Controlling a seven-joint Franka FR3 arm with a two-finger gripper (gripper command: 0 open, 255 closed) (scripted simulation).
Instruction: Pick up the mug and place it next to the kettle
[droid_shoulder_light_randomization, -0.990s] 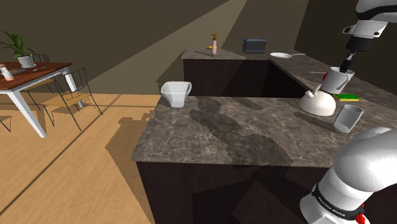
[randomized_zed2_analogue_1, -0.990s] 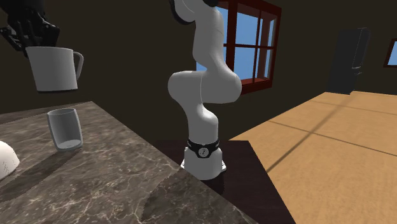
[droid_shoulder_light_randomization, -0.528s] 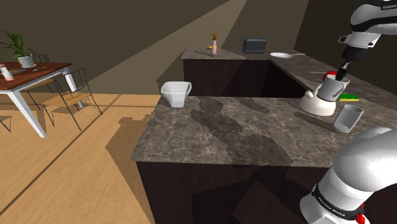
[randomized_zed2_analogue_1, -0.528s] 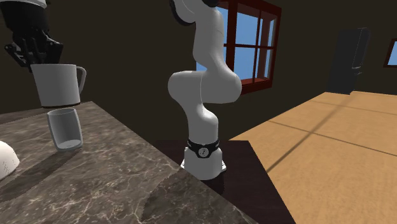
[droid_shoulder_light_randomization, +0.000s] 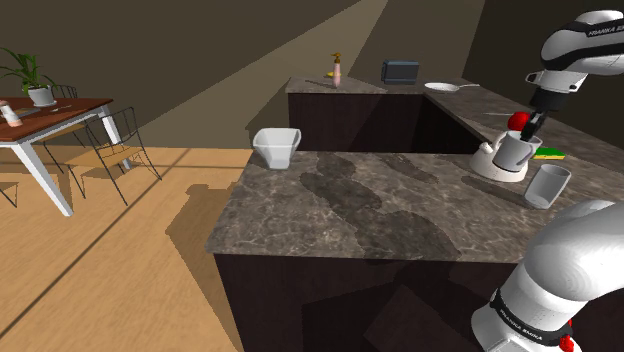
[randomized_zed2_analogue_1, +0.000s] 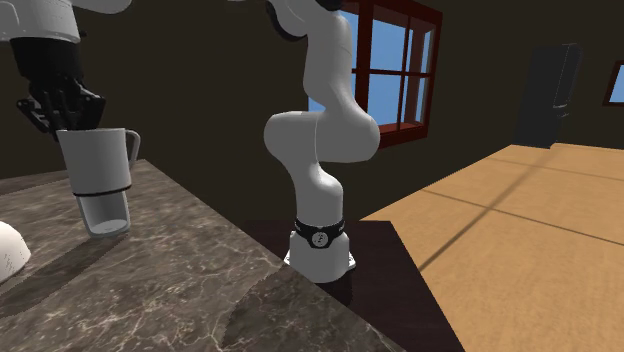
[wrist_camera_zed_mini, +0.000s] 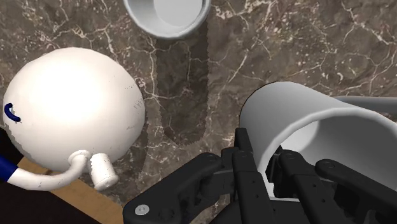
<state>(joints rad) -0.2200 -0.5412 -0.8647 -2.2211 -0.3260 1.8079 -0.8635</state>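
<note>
Shoulder view: pincer downward on mug

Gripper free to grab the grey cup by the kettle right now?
Likely not: the gripper is shut on the mug. The grey cup itself stands uncovered near the kettle.

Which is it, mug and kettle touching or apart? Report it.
Apart. The wrist view shows a strip of marble counter between the white kettle and the mug, which the tool clasps by its rim.

small lettering reading "franka emika" is seen on the arm's upper link and on its black base band.
</note>
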